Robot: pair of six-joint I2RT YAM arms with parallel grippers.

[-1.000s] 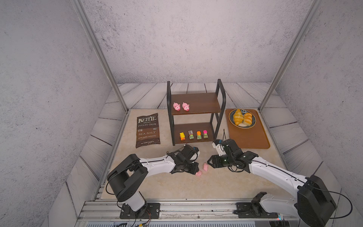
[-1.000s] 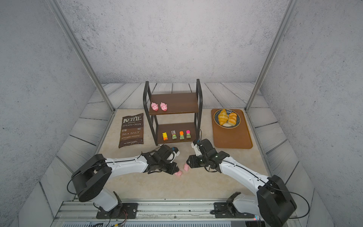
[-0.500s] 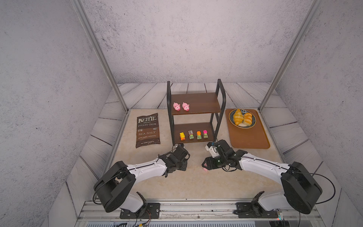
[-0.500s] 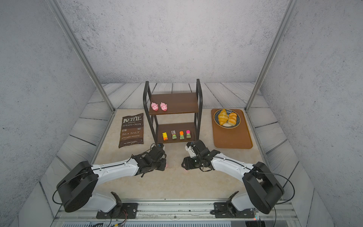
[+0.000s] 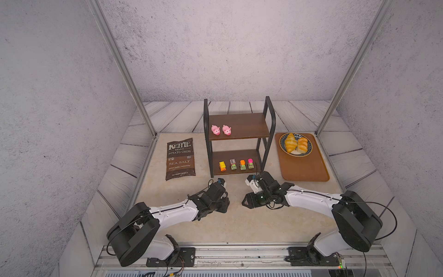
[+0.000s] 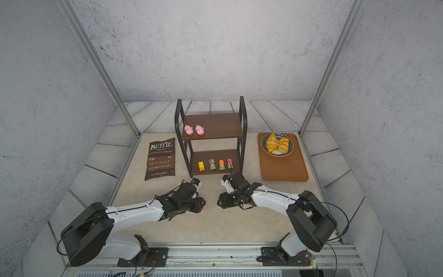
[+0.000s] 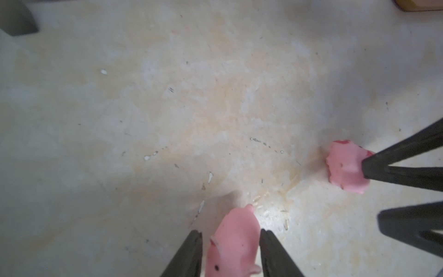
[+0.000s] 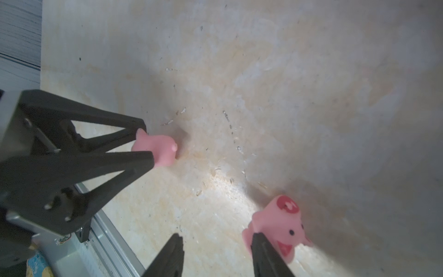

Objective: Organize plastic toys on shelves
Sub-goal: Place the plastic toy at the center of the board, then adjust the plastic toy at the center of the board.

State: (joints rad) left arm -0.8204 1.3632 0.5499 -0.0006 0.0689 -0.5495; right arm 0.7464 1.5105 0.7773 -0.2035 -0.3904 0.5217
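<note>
1. Both jaws of the left gripper (image 7: 231, 232) had just parted, straddling a near pig (image 7: 233, 249) on the mat (image 7: 215, 108), now released.
2. Right gripper (image 8: 217, 236) stood open, one finger (image 8: 263, 256) touching another pig (image 8: 278, 223).
3. Shelves (image 5: 242, 124) held two top pigs (image 5: 215, 129), four trucks (image 5: 242, 165); two pigs remained.

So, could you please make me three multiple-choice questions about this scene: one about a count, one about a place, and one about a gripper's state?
1. How many pigs stand on the upper board? A one; B two; C four.
2. Where are the four trucks? A upper board; B lower board; C brown tray.
3. How is the right gripper? A open; B shut on a truck; C shut on a pig.
Answers: 1 B, two pigs stand side by side there. 2 B, all four stand in a row along its front edge. 3 A, its jaws stand apart, and the loose pig is only at one tip.
</note>
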